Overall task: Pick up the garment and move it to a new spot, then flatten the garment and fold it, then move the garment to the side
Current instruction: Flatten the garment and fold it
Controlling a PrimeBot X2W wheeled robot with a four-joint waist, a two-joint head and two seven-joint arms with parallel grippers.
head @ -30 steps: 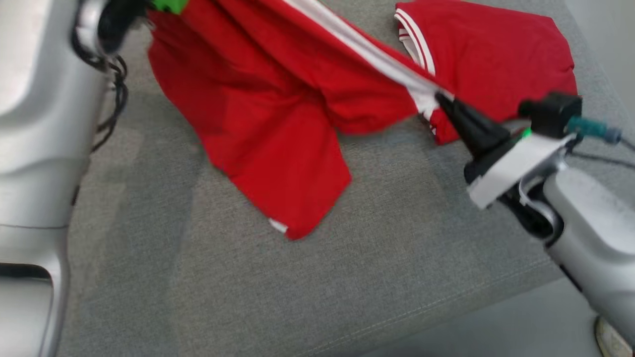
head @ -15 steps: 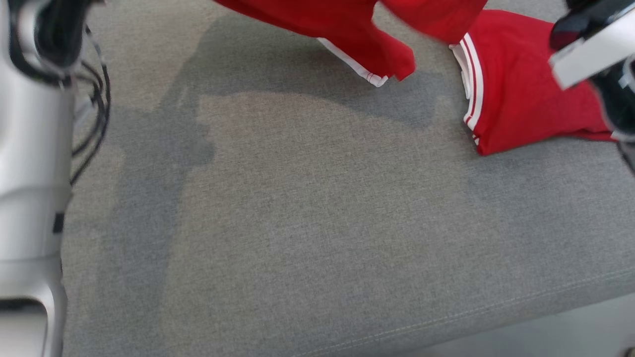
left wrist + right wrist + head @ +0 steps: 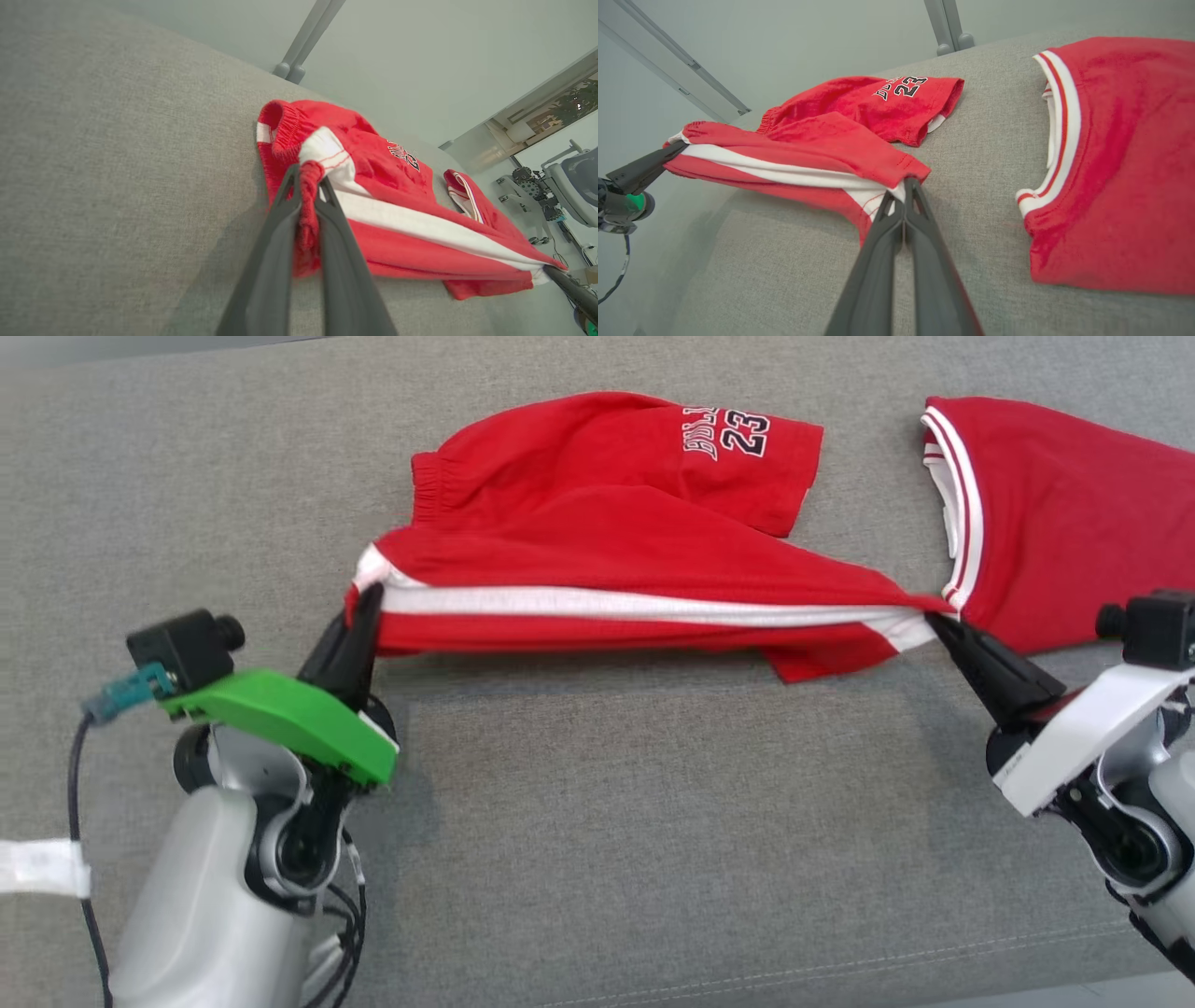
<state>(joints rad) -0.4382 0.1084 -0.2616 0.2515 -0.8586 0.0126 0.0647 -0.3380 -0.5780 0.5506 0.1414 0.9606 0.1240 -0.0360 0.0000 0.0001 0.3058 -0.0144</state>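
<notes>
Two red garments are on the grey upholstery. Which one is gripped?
The red shorts with the white side stripe and 23 print, stretched between the left gripper and right gripper. The folded red top with striped trim lies ungripped at right.

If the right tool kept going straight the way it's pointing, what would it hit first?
The red shorts it is clamped on: the right tool would bunch that hem, then probably reach the leg printed 23. The red jersey lies off that line.
</notes>
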